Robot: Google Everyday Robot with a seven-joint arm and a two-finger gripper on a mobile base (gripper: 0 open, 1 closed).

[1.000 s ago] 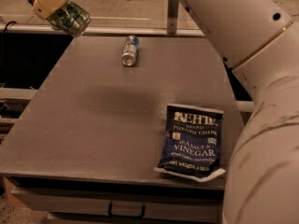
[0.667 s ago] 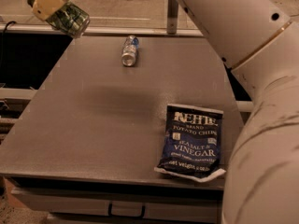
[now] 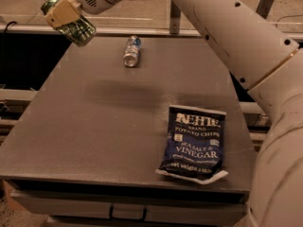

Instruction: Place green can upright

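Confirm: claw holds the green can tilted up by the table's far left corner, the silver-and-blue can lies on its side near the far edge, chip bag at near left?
One slip: the chip bag lies at the table's near right, not near left, as the camera view shows. The claw does hold the green can tilted by the far left corner, and the silver-and-blue can lies on its side near the far edge.

Hand (image 3: 65, 17) high at upper left, tight around green can (image 3: 80, 31)
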